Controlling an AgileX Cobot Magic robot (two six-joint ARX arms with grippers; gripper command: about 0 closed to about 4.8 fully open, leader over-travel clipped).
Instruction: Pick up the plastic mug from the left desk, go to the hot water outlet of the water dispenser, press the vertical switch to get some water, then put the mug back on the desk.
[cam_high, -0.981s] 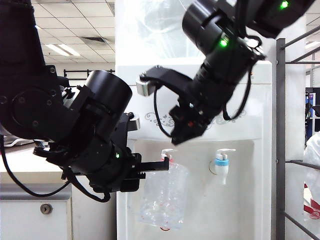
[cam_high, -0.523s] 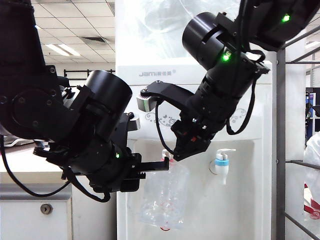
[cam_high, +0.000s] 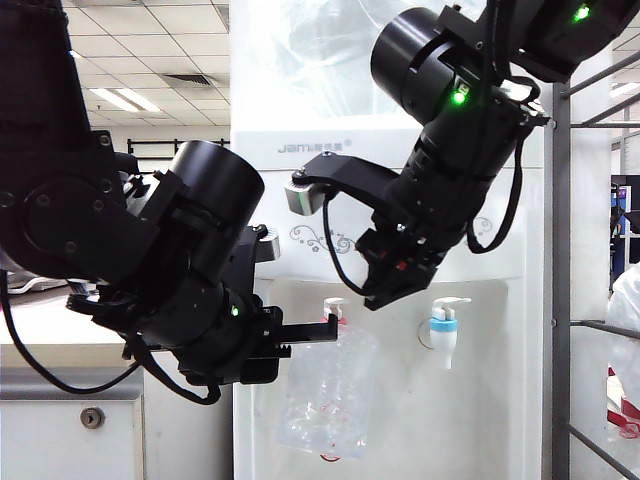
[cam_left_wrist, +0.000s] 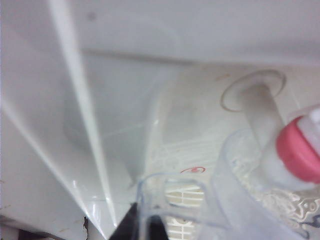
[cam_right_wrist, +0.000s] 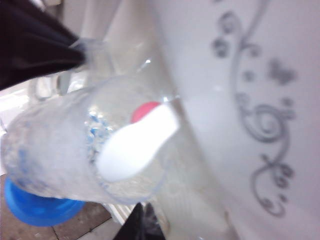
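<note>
Exterior view
Lettering: grey "Jam" logo with small characters after it on the white water dispenser (cam_high: 500, 200), grey swirl ornaments just below.
Plastic mug: the plastic mug (cam_high: 330, 395) hangs upright in the recess, its mouth directly under the hot water outlet (cam_high: 335, 312).
Left end effector: the left end effector (cam_high: 318, 331) reaches in level from the left, its jaws clamped together on the mug's handle at the rim.
Right end effector: the right end effector (cam_high: 385, 296) points down from above, jaws together and holding nothing, just to the right of the vertical switch (cam_high: 333, 303) and apart from it, between the red-collared tap and the blue-collared tap (cam_high: 443, 325).
Bench: the left bench (cam_high: 70, 375) sits low on the left with a round keyhole in its front, well apart from the mug.

Left wrist view
Mug: clear handle (cam_left_wrist: 170, 202) gripped between the dark fingertips (cam_left_wrist: 127, 225); red collar (cam_left_wrist: 300, 150) sits over the mug's rim.

Right wrist view
Mug: seen from above, the white switch (cam_right_wrist: 137, 142) and red collar over its mouth.
Swirls: grey ornament (cam_right_wrist: 260, 120) on the white panel.
</note>
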